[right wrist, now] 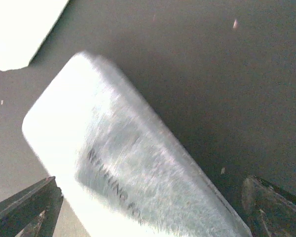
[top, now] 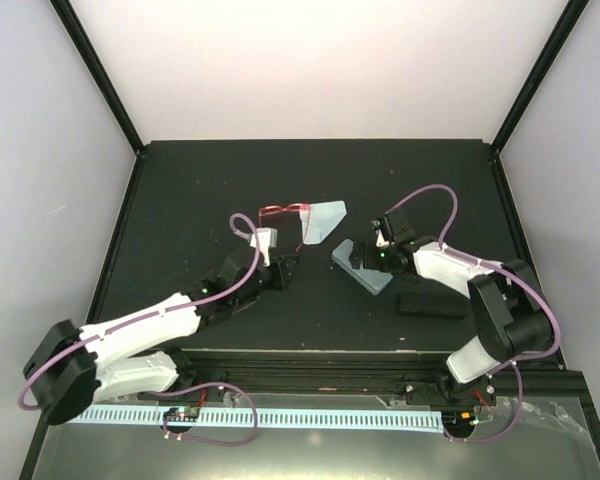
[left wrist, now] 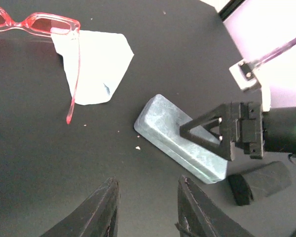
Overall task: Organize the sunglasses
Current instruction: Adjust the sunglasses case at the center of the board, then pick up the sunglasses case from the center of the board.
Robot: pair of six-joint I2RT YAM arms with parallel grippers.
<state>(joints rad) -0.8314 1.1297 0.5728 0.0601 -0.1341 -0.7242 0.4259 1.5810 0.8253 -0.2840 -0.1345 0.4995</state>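
Although both hands stand open and empty, the hazards are already set out on the table [top: 180, 190].

Nearest the arm bases a black case [top: 430, 303] lies shut, clear of both hands.

Next out, the right hand [right wrist: 149, 200] straddles a pale blue case [left wrist: 167, 131], one finger on each side. Contact cannot be confirmed. The case lies skewed between the fingers, so in my judgement a closing grip may twist it or skid it away.

Level with it, the left hand [left wrist: 147, 210] hovers over bare table, fingers spread.

Farthest out, the red sunglasses [left wrist: 37, 23] lie with one thin arm crossing a light blue cloth [left wrist: 96, 64]. A pinch there could lift the cloth as well, or bend the arm.

The red pair lies beyond the left hand, close to it, with one thin arm reaching back toward it. It is farther from the right hand, past the pale blue case. No black pair could be found in any view.
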